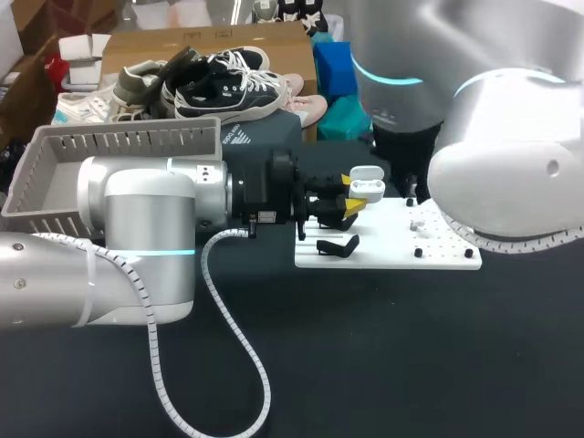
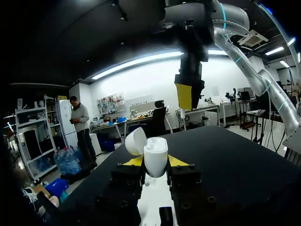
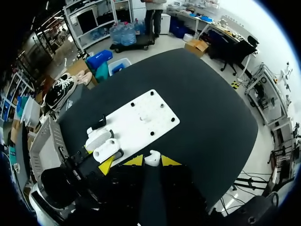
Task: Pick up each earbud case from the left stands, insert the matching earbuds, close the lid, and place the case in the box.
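Earbud case (image 1: pixel 367 186), lid open, is clamped upright in the left gripper (image 1: pixel 353 194), right of frame centre. An earbud (image 3: pixel 152 157) is pinched in the right gripper (image 3: pixel 152 161), held higher up, to the right of the open case.

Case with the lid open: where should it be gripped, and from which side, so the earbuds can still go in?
Grip the lower body from the side, a finger on each flank, as the left gripper holds it now. The case stands upright with its lid swung back, so a low grip leaves the open top free for the right gripper.
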Controlling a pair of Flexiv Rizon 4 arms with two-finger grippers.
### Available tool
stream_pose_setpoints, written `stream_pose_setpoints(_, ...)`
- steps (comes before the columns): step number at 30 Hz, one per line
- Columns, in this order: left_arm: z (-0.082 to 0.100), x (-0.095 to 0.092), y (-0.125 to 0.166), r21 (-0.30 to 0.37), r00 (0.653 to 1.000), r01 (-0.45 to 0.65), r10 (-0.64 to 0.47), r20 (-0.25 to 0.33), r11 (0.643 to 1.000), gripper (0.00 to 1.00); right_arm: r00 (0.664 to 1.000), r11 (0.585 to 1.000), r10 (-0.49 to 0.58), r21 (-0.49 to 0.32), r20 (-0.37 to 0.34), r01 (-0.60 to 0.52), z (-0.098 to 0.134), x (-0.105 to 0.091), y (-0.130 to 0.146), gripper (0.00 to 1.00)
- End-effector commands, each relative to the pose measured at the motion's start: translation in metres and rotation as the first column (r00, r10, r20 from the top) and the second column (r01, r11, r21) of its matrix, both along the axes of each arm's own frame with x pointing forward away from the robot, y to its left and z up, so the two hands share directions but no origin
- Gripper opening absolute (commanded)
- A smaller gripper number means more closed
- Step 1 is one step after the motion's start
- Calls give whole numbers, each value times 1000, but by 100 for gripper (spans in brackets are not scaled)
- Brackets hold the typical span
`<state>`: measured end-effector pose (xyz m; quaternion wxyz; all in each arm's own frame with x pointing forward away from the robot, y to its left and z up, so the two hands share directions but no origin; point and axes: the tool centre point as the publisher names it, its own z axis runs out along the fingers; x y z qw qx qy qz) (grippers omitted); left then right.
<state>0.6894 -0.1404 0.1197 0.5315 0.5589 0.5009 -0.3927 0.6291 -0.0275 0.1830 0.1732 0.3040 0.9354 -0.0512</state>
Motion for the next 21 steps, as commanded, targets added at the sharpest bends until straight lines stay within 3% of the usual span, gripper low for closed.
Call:
stream_pose_setpoints(1, -1, 0, 0, -3, 1000, 0, 0, 2, 1000, 0, 1000, 1000, 17, -21, 16, -16, -1, 3, 14, 0)
stream_pose_setpoints(2, -1, 0, 0, -3, 1000, 0, 0, 2, 1000, 0, 999, 999, 32, -19, 44, -31, 0, 4, 16, 0)
stream_pose_setpoints(4, -1, 0, 0, -3, 1000, 0, 0, 2, 1000, 0, 999, 998, 18, -56, 45, -16, -2, 7, 21, 0)
stream_pose_setpoints(11, -1, 0, 0, -3, 1000, 0, 0, 2, 1000, 0, 999, 999, 26, -39, 27, -25, -11, 21, 29, 0)
stream_pose_setpoints(21, -1, 0, 0, -3, 1000, 0, 0, 2, 1000, 0, 998, 998, 41, -55, 40, -39, -3, 38, 33, 0)
